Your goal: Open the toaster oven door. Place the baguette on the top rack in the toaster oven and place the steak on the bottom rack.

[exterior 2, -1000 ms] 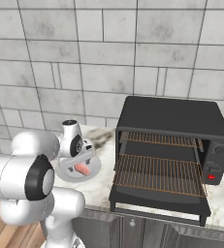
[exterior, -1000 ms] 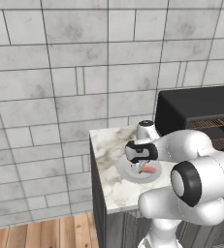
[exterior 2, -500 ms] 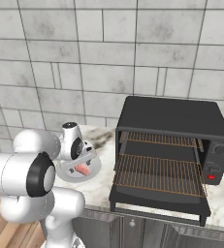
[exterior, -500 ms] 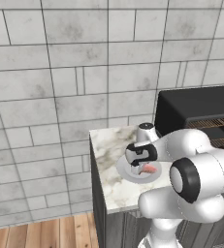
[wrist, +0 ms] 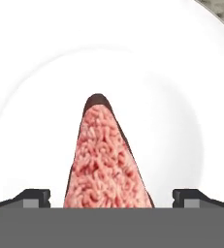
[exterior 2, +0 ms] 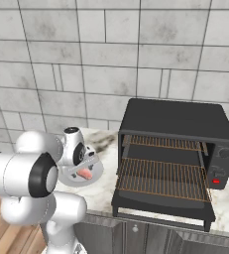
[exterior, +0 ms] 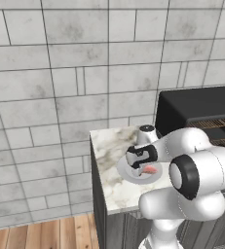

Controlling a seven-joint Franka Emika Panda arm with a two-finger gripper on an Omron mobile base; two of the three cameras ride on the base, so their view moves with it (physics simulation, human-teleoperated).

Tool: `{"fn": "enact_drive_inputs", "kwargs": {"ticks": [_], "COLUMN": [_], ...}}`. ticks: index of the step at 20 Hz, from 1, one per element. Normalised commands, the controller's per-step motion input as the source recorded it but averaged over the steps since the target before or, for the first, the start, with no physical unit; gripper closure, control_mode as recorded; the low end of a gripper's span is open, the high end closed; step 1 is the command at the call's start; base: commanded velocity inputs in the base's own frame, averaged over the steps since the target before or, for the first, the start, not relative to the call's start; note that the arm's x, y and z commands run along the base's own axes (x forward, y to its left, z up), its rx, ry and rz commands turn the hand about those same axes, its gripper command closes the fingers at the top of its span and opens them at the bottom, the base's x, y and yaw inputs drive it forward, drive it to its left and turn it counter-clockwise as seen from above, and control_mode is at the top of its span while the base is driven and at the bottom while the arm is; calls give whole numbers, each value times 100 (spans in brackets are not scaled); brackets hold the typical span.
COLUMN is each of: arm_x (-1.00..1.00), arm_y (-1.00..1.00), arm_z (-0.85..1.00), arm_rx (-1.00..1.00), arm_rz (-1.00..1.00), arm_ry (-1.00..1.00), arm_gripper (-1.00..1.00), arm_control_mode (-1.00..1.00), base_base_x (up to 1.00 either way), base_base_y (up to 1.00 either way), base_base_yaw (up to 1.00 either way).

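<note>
Looking down: the robot's two-finger gripper (wrist: 111, 196) hangs low over the round white plate (wrist: 31, 111), its dark finger tips (wrist: 35, 197) wide apart, one on each side of the flat pink-red raw steak (wrist: 106, 162), and holding nothing.
Steak: it lies on the plate, and the plate sits on the white marble counter (exterior: 109, 146) just left of the black boxy toaster oven (exterior 2: 178, 124).
Cut off: in the hand view the near end of the steak runs off the bottom, so I cannot tell if the tips touch it.
Hidden: in the left base view the white arm covers part of the plate (exterior: 128, 170), and just a small bit of the steak (exterior: 149, 170) peeks out under the gripper (exterior: 142, 168).
Hard to see: in the right base view the gripper (exterior 2: 85, 167) is small, and you cannot make out its tips there.
Right base view alone: the wide black toaster oven door (exterior 2: 163, 206) lies folded down flat in front of the oven, and two copper-brown wire racks (exterior 2: 160, 176) sit inside, one above the other, with a small red light (exterior 2: 215, 181) on the side panel.
Left base view alone: the oven (exterior: 196, 109) is cut off at the right edge, and a wood floor (exterior: 41, 236) shows left of the counter.
Plate in right base view: the steak (exterior 2: 85, 174) is a small pink spot on the plate (exterior 2: 71, 177).
</note>
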Motion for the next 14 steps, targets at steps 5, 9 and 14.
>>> {"fn": "enact_drive_inputs", "kwargs": {"ticks": [5, 9, 14], "arm_x": [4, 0, -3], "arm_y": [0, 0, 0], "arm_z": [-14, -12, -14], "arm_rx": [0, 0, 0], "arm_rz": [0, 0, 1], "arm_ry": [0, 0, 0], "arm_gripper": [-100, -100, 100], "arm_control_mode": [-100, -100, -100], "base_base_x": [0, 0, 0], "base_base_y": [0, 0, 0], "base_base_yaw": [0, 0, 0]}}
